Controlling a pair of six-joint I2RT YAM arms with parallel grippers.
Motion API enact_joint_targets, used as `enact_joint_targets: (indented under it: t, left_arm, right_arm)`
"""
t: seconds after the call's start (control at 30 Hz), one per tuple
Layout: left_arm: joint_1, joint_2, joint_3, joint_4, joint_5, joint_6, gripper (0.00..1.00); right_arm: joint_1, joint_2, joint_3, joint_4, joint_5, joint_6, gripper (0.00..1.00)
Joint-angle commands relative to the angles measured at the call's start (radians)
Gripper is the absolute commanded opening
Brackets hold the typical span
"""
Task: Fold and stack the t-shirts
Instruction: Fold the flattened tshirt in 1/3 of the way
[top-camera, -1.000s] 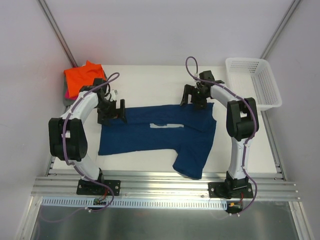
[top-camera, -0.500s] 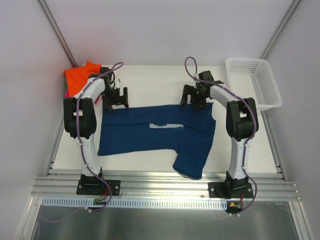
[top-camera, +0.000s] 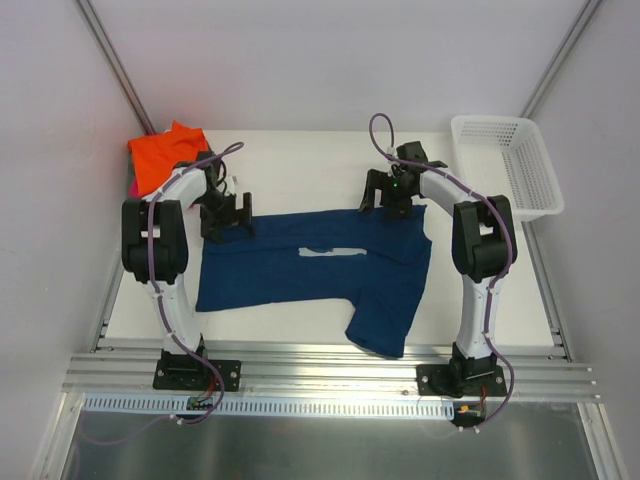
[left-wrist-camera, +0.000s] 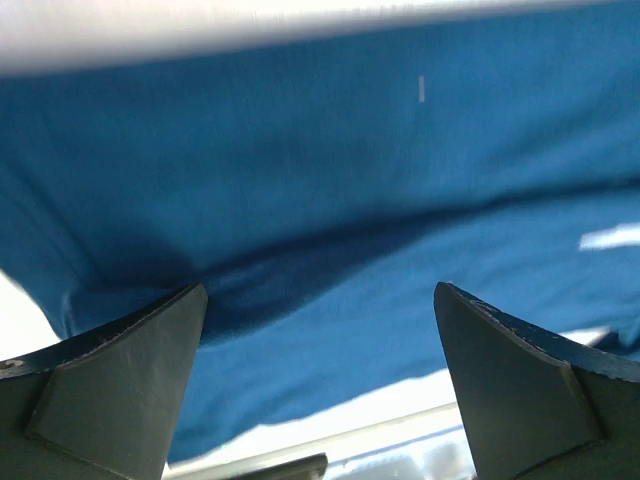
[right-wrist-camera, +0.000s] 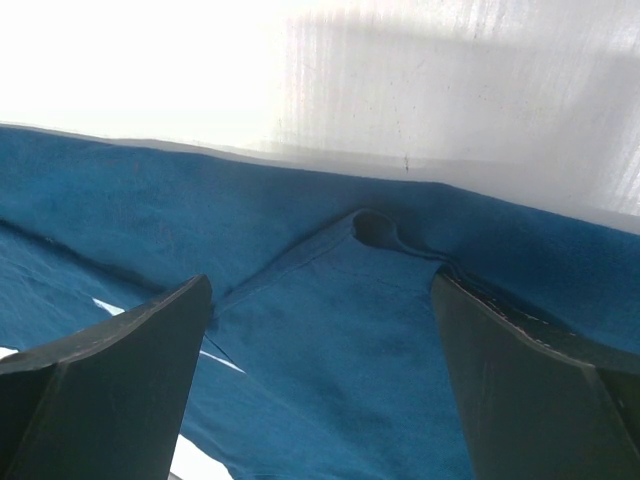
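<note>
A navy t-shirt (top-camera: 290, 275) lies spread on the white table, partly folded, with a pale strip of its print (top-camera: 330, 252) showing and one sleeve hanging toward the near edge. My left gripper (top-camera: 228, 215) stands open over the shirt's far left corner; in the left wrist view the blue cloth (left-wrist-camera: 350, 180) lies between the wide-apart fingers (left-wrist-camera: 110, 390). My right gripper (top-camera: 392, 196) is open over the far right edge, with the cloth (right-wrist-camera: 330, 350) and a seam fold below it. A folded orange t-shirt (top-camera: 165, 150) sits at the back left on a pink one (top-camera: 132, 187).
A white lattice basket (top-camera: 512, 160) stands at the back right. Bare white table (top-camera: 300, 165) runs behind the navy shirt. A metal rail (top-camera: 320, 375) with both arm bases borders the near edge.
The left arm drew its elbow in; its gripper shifted back toward the orange pile, then returned to the shirt's far left corner. The right arm and the shirt have not moved.
</note>
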Motion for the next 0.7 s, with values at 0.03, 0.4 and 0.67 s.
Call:
enact_joint_targets:
  t: [0.03, 0.4, 0.67]
  left_arm:
    - [0.007, -0.174, -0.113, -0.031, 0.044, 0.016, 0.99]
    - [0.005, -0.403, -0.377, -0.065, 0.076, 0.002, 0.99]
    - [0.005, -0.373, -0.230, -0.027, 0.024, -0.001, 0.99]
  right_arm:
    - [0.012, 0.022, 0.039, -0.007, -0.006, 0.015, 0.97]
    - [0.013, 0.005, 0.042, 0.000, -0.009, 0.022, 0.97]
    - [0.013, -0.028, 0.012, 0.007, -0.002, 0.017, 0.97]
